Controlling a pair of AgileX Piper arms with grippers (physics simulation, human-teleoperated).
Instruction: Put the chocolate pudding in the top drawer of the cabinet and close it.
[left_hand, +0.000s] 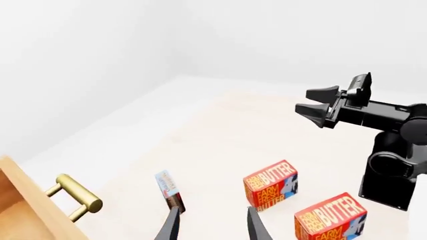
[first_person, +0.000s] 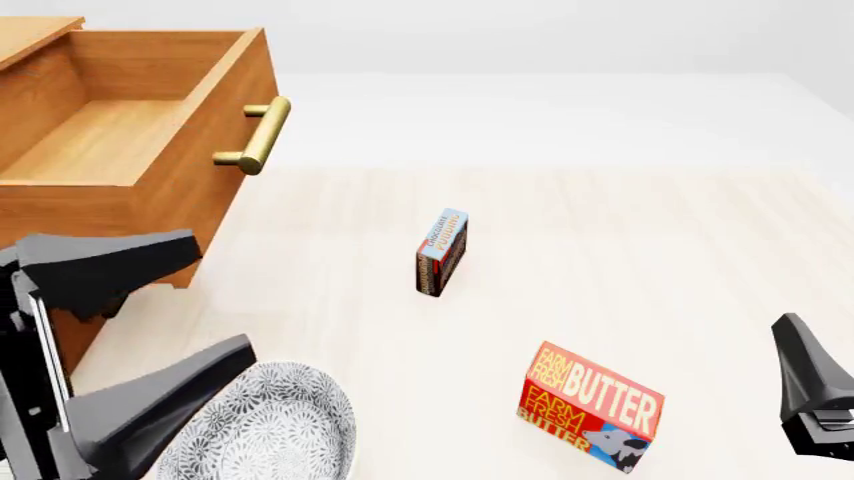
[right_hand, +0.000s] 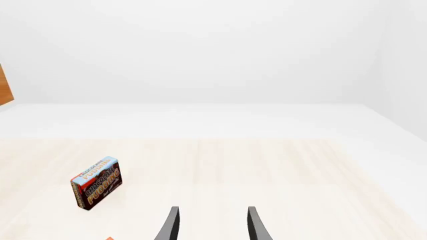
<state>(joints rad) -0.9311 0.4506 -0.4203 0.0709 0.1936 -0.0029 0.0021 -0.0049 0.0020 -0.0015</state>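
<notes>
Drawer (first_person: 200, 120): light-brown wood, visible grain, matt. Handle (first_person: 258, 135): brass-coloured metal, soft sheen. Table (first_person: 641, 260): pale wood-look, smooth, matt. Pudding (first_person: 442, 252) and butter box (first_person: 590, 407): printed card, slight gloss. Plate (first_person: 274, 430): grey-patterned, ceramic look. Left gripper (first_person: 127, 340) fingers (first_person: 160, 400): dark matt plastic.

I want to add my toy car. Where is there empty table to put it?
Bare table lies beyond the chocolate pudding, and to its right, behind the butter box. It is crowded near the plate, left gripper and top drawer.
</notes>
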